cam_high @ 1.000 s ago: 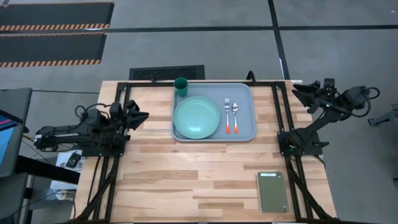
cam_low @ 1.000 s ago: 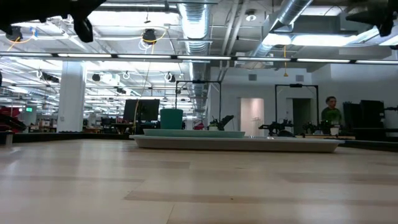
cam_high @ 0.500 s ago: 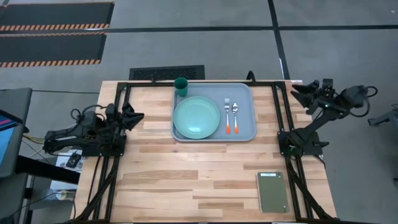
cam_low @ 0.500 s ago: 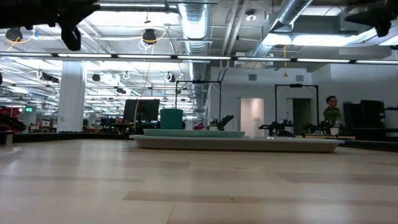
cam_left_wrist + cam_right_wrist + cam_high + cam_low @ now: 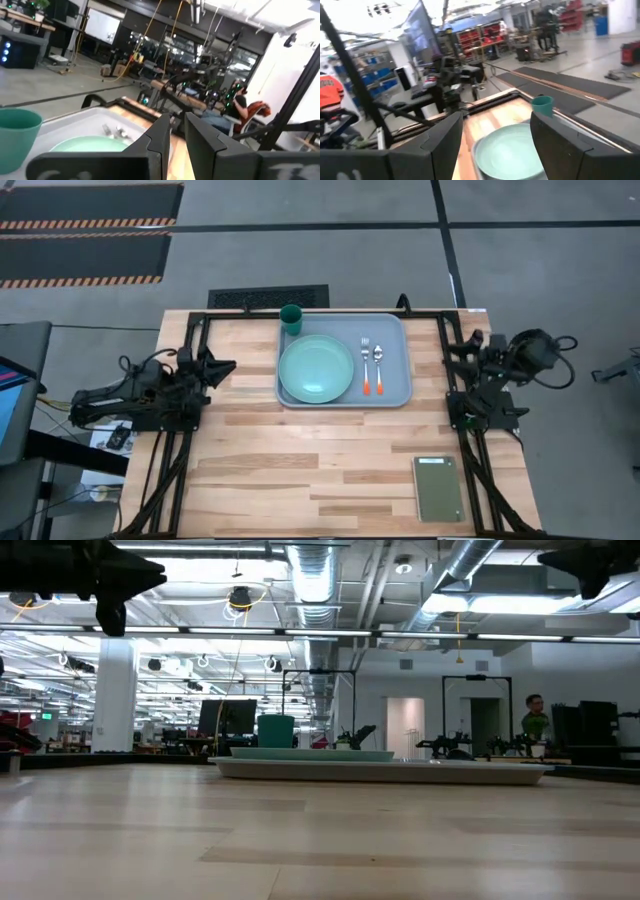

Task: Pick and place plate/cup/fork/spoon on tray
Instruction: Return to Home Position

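While the slab (image 5: pixel 438 489) lies well apart, left hand (image 5: pixel 228 366) closed, right hand (image 5: pixel 452 352) open.

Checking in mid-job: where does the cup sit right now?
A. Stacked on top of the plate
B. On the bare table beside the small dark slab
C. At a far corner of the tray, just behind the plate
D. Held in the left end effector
C. In the high view the cup stands at the far corner of the tray, just behind the plate, with both arms pulled back to the table's sides.
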You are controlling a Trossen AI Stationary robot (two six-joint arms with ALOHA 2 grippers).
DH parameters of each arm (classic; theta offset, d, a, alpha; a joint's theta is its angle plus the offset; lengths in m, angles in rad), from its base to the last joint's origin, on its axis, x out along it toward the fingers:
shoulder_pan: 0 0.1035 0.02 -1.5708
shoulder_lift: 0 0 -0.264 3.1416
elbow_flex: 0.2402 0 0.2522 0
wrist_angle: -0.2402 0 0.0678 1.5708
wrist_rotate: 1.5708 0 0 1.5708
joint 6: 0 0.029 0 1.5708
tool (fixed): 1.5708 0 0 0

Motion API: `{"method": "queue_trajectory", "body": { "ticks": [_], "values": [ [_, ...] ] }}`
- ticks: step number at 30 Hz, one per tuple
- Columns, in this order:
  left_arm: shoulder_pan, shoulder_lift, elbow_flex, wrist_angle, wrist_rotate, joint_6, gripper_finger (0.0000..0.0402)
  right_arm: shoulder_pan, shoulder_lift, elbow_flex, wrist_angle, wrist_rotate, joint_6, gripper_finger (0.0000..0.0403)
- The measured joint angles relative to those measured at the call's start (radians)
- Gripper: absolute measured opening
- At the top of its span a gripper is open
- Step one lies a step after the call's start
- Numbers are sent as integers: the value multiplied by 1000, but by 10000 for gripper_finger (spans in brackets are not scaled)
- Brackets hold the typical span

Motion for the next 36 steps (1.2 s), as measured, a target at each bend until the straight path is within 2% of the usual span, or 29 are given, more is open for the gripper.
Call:
{"method": "queue_trajectory", "body": {
  "ticks": [5, 14, 23, 28, 33, 36],
  "values": [
    [0, 0, -9, -47, -1, -5, 46, 29, 0, -95, 120, -1, -35, 260],
    [0, -3, -200, 130, 3, -74, 46, 27, 0, -239, 248, -25, -29, 260],
    [0, -2, -199, 122, -17, -81, 46, 27, 0, -388, 375, -54, -33, 260],
    [0, -2, -199, 121, -17, -56, 46, 27, 0, -493, 471, -113, -62, 260],
    [0, -2, -200, 111, 9, -13, 46, 24, 0, -591, 551, -119, -52, 260],
    [0, -2, -200, 91, 8, 3, 46, 3, 5, -604, 576, -124, -23, 260]
  ]
}}
